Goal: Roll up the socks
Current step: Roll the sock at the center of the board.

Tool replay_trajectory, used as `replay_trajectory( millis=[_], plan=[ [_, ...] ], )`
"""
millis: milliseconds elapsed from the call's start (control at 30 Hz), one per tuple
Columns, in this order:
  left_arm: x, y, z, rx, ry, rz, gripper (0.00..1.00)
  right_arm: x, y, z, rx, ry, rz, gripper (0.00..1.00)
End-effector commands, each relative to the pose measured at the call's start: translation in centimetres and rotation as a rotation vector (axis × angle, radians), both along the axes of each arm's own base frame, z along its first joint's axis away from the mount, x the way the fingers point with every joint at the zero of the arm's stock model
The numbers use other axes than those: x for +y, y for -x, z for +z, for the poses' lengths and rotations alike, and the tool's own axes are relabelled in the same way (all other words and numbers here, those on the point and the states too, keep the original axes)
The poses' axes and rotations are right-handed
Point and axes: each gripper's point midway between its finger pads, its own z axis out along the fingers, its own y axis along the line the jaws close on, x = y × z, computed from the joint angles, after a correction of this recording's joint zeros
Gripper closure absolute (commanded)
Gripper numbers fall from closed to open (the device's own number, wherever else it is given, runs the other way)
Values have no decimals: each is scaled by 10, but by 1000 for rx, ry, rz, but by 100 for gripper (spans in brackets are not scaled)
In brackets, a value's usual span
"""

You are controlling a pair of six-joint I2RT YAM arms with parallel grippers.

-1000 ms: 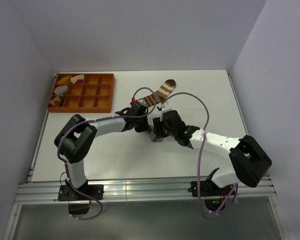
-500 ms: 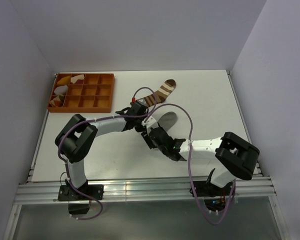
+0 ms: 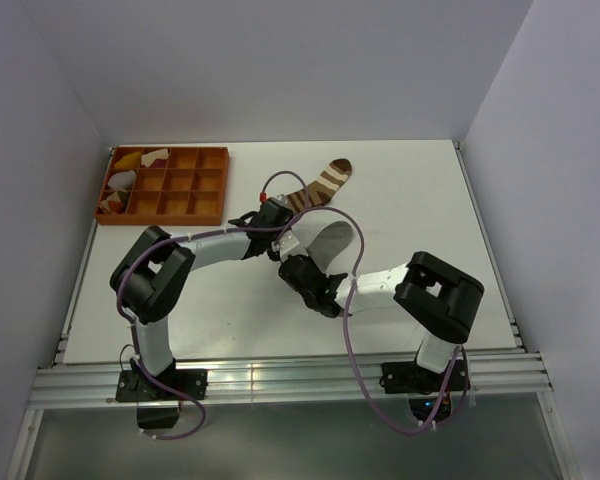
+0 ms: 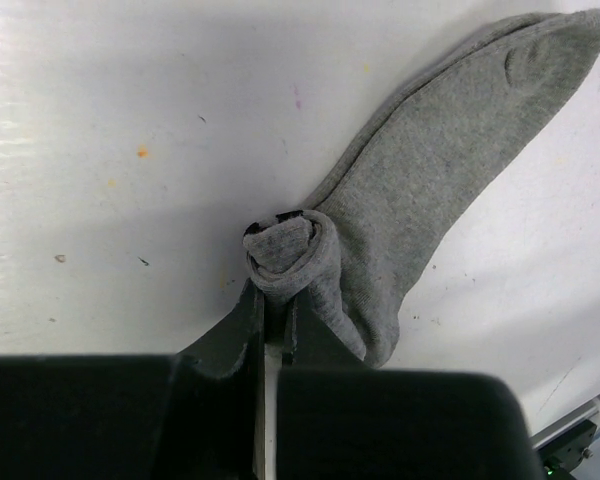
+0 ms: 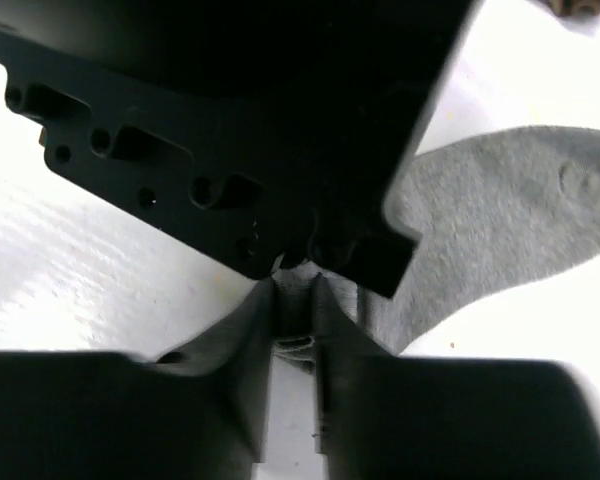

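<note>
The grey sock [image 4: 430, 170] lies flat on the white table, its cuff end rolled into a small bundle. My left gripper [image 4: 277, 295] is shut on that bundle. My right gripper [image 5: 293, 290] has come in from the near side, just under the left gripper's black body [image 5: 230, 130], and its jaws are closing on grey fabric. In the top view both grippers meet at the grey sock's [image 3: 332, 238] near-left end. The brown sock with white stripes [image 3: 320, 185] lies apart, farther back.
An orange compartment tray [image 3: 223, 185] stands at the back left with yellow and white cloth pieces [image 3: 130, 160] in its left cells. Purple cables loop over both arms. Grey walls close in the table on three sides.
My right arm has swung left and its gripper has moved in to the sock's rolled end, jaws narrowing onto the fabric. The left gripper has kept its grip in place.
</note>
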Motion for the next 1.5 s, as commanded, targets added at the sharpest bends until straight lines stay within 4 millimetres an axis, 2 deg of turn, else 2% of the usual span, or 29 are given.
replay_trajectory(
  millis=[0,67,133,167,267,300,400,467,500,533,633,700,767,800,833,867,967,1167,1467],
  plan=[
    [14,12,-24,62,-64,6,100,-7,4,-20,48,58,-49,84],
    [15,11,-20,59,-47,16,97,-8,7,-21,66,44,-56,100],
    [17,8,-15,51,-17,40,89,-6,12,-18,88,9,-51,100],
    [19,6,-12,46,-6,52,76,-2,15,-19,120,-22,-30,100],
    [27,-2,-3,21,30,109,52,-5,16,-14,184,-105,-30,100],
    [31,-6,-1,12,39,130,42,3,21,-12,233,-157,10,100],
    [38,-12,11,-19,80,176,29,5,23,-10,341,-268,45,100],
    [40,-14,20,-41,112,199,25,7,24,-9,401,-344,60,100],
    [43,-15,22,-48,119,211,24,-1,19,-9,430,-385,43,100],
    [46,-12,23,-46,126,219,24,8,25,-3,483,-465,87,100],
    [47,-15,32,-80,174,238,24,2,22,3,560,-612,84,100],
    [45,-17,36,-102,199,242,24,-5,24,-3,615,-662,61,100],
    [43,-14,33,-91,218,229,25,-6,22,3,676,-774,62,100],
    [40,-14,34,-95,236,221,26,-11,24,-6,718,-795,39,100],
    [37,-13,30,-83,243,209,26,-15,15,-3,725,-851,15,100],
    [35,-12,28,-78,250,200,27,-13,20,-3,766,-878,38,100],
    [26,-10,26,-72,277,171,29,-20,19,-15,822,-903,-9,100],
    [10,-8,22,-81,265,123,31,-28,14,-21,895,-968,-50,100],
    [1,-7,9,-55,284,110,32,-38,17,-28,946,-998,-80,100]
  ],
)
